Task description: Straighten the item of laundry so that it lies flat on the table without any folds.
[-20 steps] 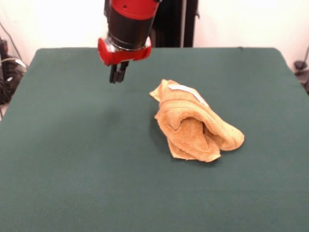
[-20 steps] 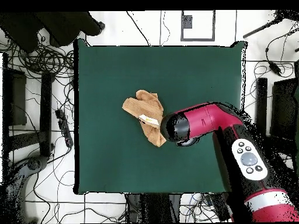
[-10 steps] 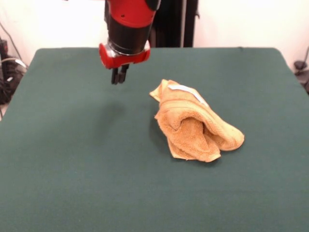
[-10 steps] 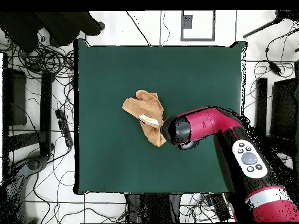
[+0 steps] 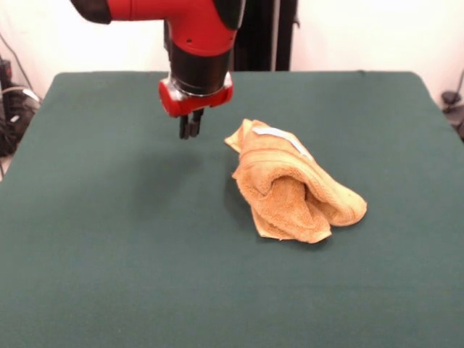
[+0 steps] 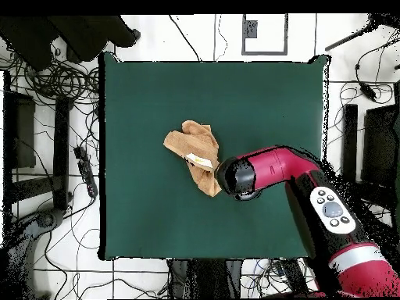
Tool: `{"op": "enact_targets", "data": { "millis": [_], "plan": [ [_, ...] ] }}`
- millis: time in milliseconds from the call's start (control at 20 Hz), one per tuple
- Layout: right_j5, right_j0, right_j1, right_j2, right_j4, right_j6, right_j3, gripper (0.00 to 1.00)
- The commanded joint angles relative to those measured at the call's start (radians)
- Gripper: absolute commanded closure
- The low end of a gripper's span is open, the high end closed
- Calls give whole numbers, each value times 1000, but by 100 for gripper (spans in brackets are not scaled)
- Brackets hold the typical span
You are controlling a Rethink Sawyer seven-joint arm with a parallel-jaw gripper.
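The golden-orange towel [image 5: 293, 185] lies crumpled in a folded heap right of the middle of the dark green table [image 5: 109, 246], its white label [image 5: 279, 135] showing at the far end. It also shows in the overhead view [image 6: 195, 153]. My gripper [image 5: 189, 128] hangs above the table, left of the towel's far corner and clear of it. Its two fingers are pressed together and hold nothing. In the overhead view the arm's head [image 6: 238, 176] hides the gripper and sits just right of the towel.
Cables and stands [image 6: 55, 156] lie on the floor beside the table's edges. The red arm [image 6: 328, 211] reaches in from the bottom right in the overhead view.
The gripper has moved toward the towel's far corner and slightly lower. The towel has not moved.
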Motion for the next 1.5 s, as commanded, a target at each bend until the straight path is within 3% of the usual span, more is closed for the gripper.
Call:
{"op": "enact_targets", "data": {
  "millis": [50,450,800,1500],
  "plan": [
    [-111,-49,69,150,25,-223,119,100],
    [-101,-106,61,193,16,-260,165,100],
    [-42,-96,34,187,25,-230,171,100],
    [-85,-113,62,223,18,-213,168,100]
  ]
}}
